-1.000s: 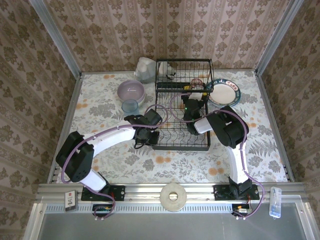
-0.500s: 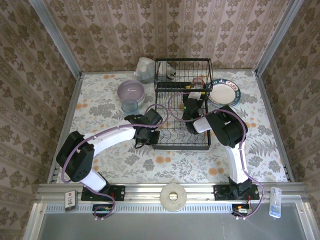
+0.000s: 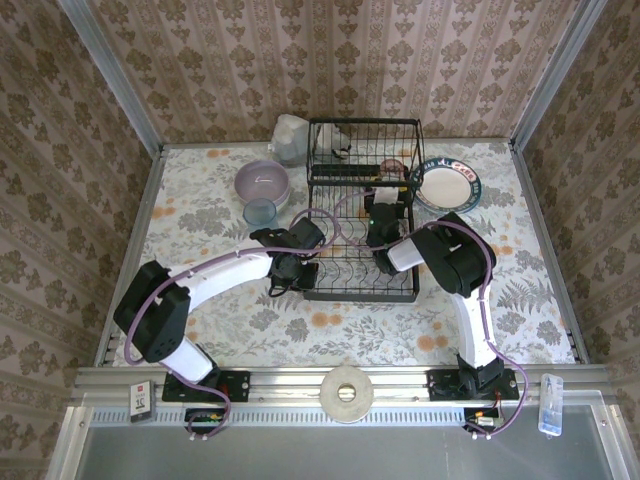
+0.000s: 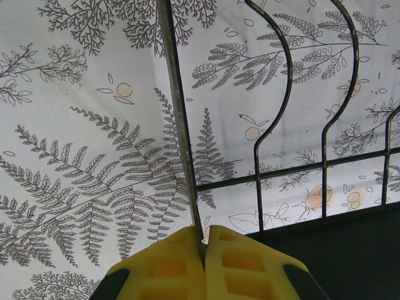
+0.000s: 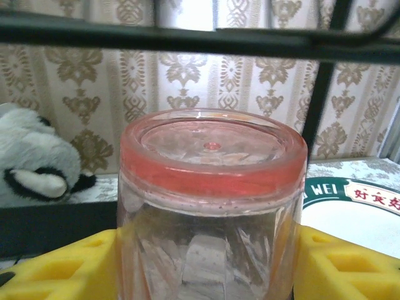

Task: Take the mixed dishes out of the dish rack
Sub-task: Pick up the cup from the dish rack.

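Note:
The dish rack (image 3: 364,215), black wire, stands mid-table. An upside-down pink tumbler (image 5: 209,200) sits in its lower tier (image 3: 393,167). My right gripper (image 5: 206,278) reaches into the rack (image 3: 388,192), and its yellow fingers (image 5: 56,269) press both sides of the tumbler. My left gripper (image 4: 203,245) is at the rack's front left corner (image 3: 295,264), shut on a rack wire (image 4: 177,112). A lavender bowl (image 3: 262,181) and a grey-blue tumbler (image 3: 261,212) rest on the table left of the rack. A white plate with a dark patterned rim (image 3: 447,185) lies to its right.
A grey-white lumpy object (image 3: 291,137) stands behind the rack's left corner. A grey plush toy (image 5: 37,165) sits at the rack's back (image 3: 342,143). A rack bar (image 5: 187,39) crosses just above the tumbler. Patterned walls close three sides. A white roll (image 3: 346,392) lies on the near rail.
My right gripper has drawn back a little toward the front of the rack and its fingers have closed in on the pink tumbler. The left gripper has stayed on the rack wire.

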